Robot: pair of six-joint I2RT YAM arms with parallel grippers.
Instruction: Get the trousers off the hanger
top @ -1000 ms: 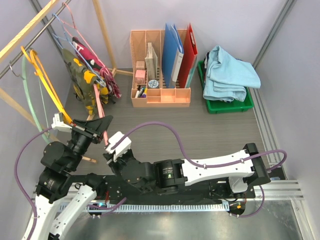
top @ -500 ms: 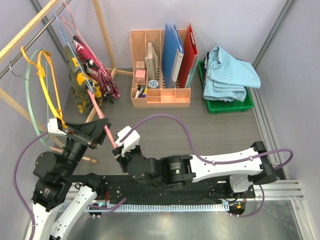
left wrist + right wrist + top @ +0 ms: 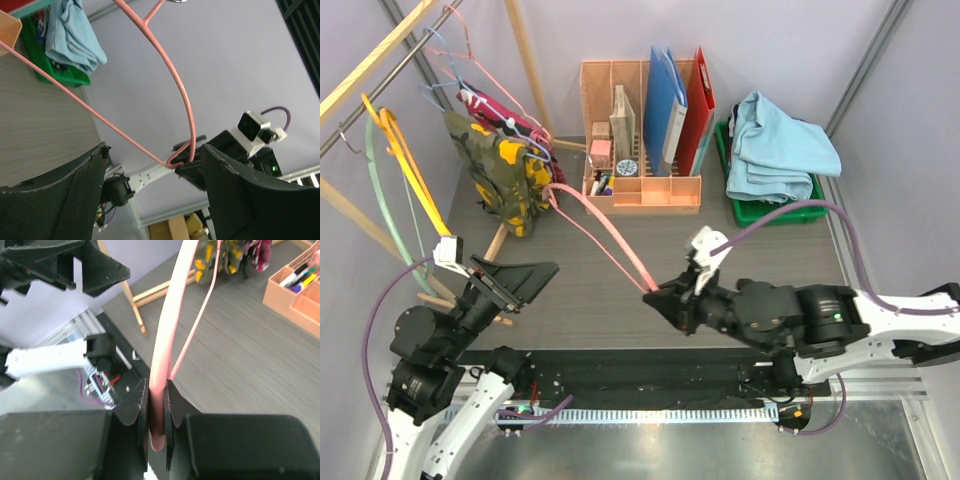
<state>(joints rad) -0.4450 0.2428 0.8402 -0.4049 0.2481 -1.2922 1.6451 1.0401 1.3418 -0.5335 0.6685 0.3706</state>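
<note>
A pink hanger [image 3: 605, 235], off the clothes rail, stretches through the air over the table. My right gripper [image 3: 658, 298] is shut on its near corner, and the pink bar sits pinched between the jaws [image 3: 157, 390]. The hanger's far end reaches the yellow-olive camouflage trousers [image 3: 507, 175] hanging at the rail; whether they are still threaded on it I cannot tell. Pink print trousers [image 3: 505, 115] hang behind them. My left gripper [image 3: 542, 270] stands open and empty at the left.
A peach desk organiser [image 3: 640, 192] with blue and red folders stands at the back. Right of it, a green bin [image 3: 775, 212] holds light blue trousers [image 3: 780, 145]. Yellow and green hangers [image 3: 395, 150] hang on the wooden rack, whose leg [image 3: 498, 240] stands by my left gripper.
My left gripper has opened and let go of the pink hanger. My right arm has swung right, pulling the hanger's near corner out over the middle of the table.
</note>
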